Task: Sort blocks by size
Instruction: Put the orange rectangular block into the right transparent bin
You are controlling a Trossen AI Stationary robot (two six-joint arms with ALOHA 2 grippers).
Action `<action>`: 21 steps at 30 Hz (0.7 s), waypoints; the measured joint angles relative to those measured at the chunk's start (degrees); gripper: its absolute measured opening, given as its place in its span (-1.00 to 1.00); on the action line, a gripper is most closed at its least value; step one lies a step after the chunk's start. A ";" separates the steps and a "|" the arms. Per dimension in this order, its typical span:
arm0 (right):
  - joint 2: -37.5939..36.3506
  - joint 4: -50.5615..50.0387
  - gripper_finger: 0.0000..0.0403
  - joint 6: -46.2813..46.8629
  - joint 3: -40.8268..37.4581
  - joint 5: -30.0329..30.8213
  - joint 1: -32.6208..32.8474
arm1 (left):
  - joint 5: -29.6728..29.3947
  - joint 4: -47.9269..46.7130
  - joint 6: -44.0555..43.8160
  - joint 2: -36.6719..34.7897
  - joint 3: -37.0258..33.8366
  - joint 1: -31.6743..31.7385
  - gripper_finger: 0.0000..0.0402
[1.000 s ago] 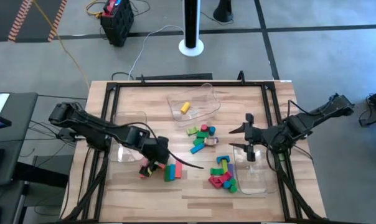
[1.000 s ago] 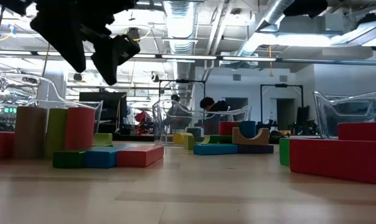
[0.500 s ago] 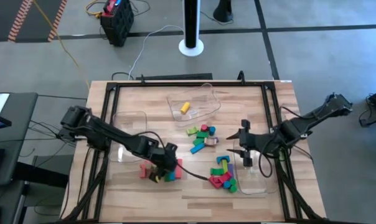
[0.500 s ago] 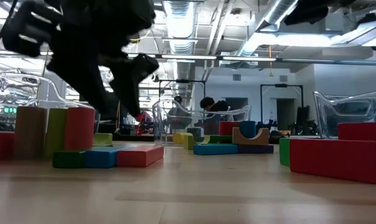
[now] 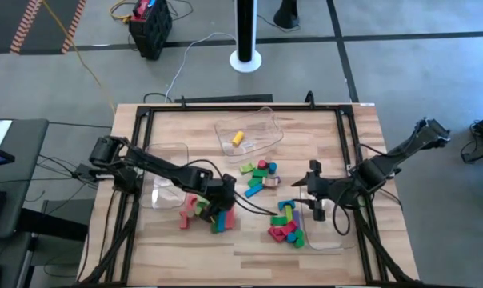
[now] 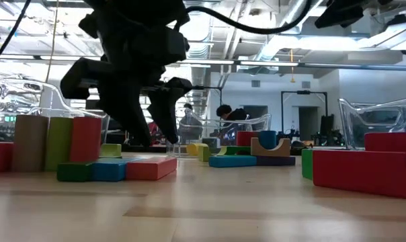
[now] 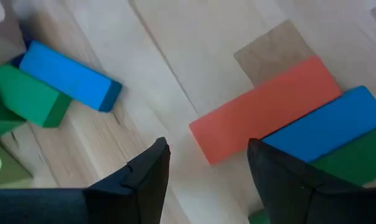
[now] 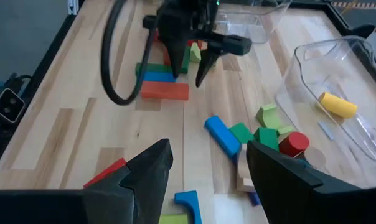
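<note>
left end effector (image 5: 222, 210) is hovering just above the wooden table (image 5: 249, 240), its two dark fingers (image 7: 152, 168) standing well apart and gripping nothing; in the left wrist view they are bracketing the end of a flat red bar (image 7: 263, 106). that red bar is lying against a blue bar (image 7: 325, 127) and a green bar (image 7: 353, 162), the three side by side near the table's front left. just beside them a few blocks are standing upright in the low view: a tan one (image 6: 31, 142), a light green one (image 6: 58, 142) and a red one (image 6: 87, 138).

right end effector (image 5: 313, 194) is hanging over the table's right side, next to a clear bin (image 5: 328, 228), its fingers also spread wide and empty. below and in front of it a cluster of red, green, blue and pink blocks (image 5: 285, 226) is sitting on the wood.

farther toward the middle, a second cluster (image 5: 259, 178) is lying loose: a blue bar (image 8: 222, 135), green pieces (image 8: 267, 115) and a red cylinder (image 8: 292, 144). at the far middle another clear bin (image 5: 261, 128) is holding a yellow cylinder (image 5: 237, 138). a third clear bin (image 5: 168, 152) is sitting at the left edge, partly under the left arm. beyond the table, in the low view, a person (image 6: 224, 113) is bending over in the room.
</note>
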 joint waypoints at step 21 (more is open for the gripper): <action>5.47 2.56 0.21 0.57 0.04 0.11 -0.64 | 0.89 -8.77 20.90 9.16 8.08 0.66 0.04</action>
